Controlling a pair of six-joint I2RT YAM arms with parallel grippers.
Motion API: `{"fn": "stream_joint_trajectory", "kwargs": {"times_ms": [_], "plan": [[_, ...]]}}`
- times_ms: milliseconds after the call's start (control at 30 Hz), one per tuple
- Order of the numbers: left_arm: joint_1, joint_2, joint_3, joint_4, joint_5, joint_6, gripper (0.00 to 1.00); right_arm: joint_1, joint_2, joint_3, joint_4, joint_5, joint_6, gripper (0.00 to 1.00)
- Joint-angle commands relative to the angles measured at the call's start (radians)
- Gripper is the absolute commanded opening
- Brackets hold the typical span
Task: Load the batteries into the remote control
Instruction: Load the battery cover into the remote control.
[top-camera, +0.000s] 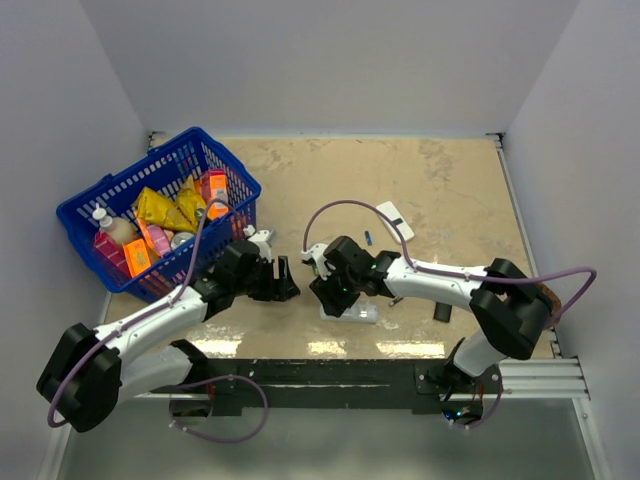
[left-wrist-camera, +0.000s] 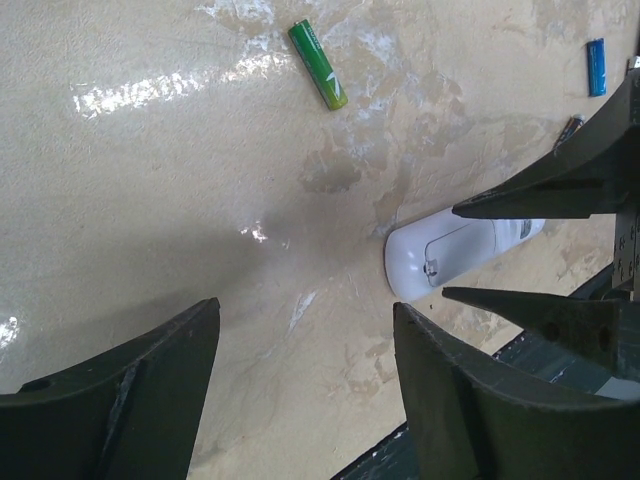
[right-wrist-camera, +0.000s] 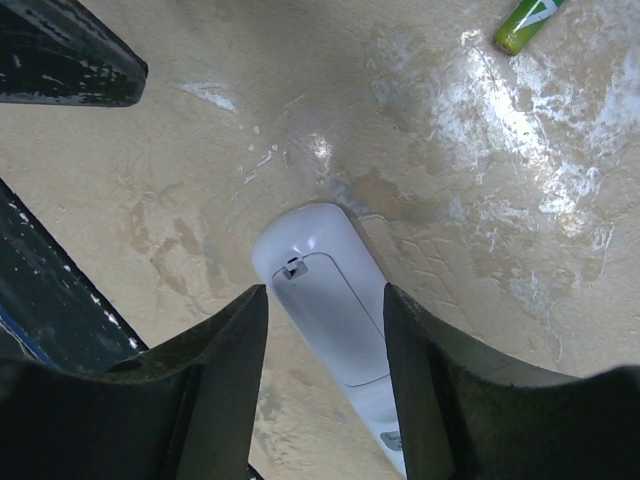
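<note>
The table (left-wrist-camera: 150, 200) is seen as a smooth, beige, stone-patterned top, glossy enough that lamp glare is thrown back in white patches. The remote control (right-wrist-camera: 330, 300) is made of smooth white plastic with a soft sheen. A green battery (left-wrist-camera: 318, 64) and a blue battery (left-wrist-camera: 596, 67) are wrapped in shiny, foil-like sleeves. The fingers (left-wrist-camera: 130, 400) of the left gripper (left-wrist-camera: 305, 305) are shown as dark, matt plastic, scuffed along the edges. The basket (top-camera: 120, 185) is moulded as a lattice of glossy blue plastic.
</note>
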Motion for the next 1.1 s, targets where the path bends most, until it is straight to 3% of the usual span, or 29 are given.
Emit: {"fn": "stream_joint_trajectory", "kwargs": {"times_ms": [0, 167, 600, 833, 1067], "plan": [[0.003, -0.024, 0.037, 0.000, -0.002, 0.029, 0.74, -0.003, -0.004, -0.002, 0.023, 0.030, 0.031, 0.51], [0.003, -0.019, 0.038, 0.002, -0.003, 0.034, 0.74, -0.004, 0.011, 0.001, 0.021, 0.028, 0.031, 0.44], [0.003, -0.013, 0.045, -0.003, -0.011, 0.043, 0.74, 0.002, 0.082, 0.006, 0.019, 0.051, 0.057, 0.41], [0.003, -0.012, 0.052, -0.010, -0.020, 0.049, 0.74, -0.001, 0.099, -0.014, 0.013, 0.053, 0.103, 0.28], [0.003, -0.001, 0.063, -0.007, -0.023, 0.058, 0.74, 0.001, 0.032, 0.012, -0.010, 0.059, 0.091, 0.30]]}}
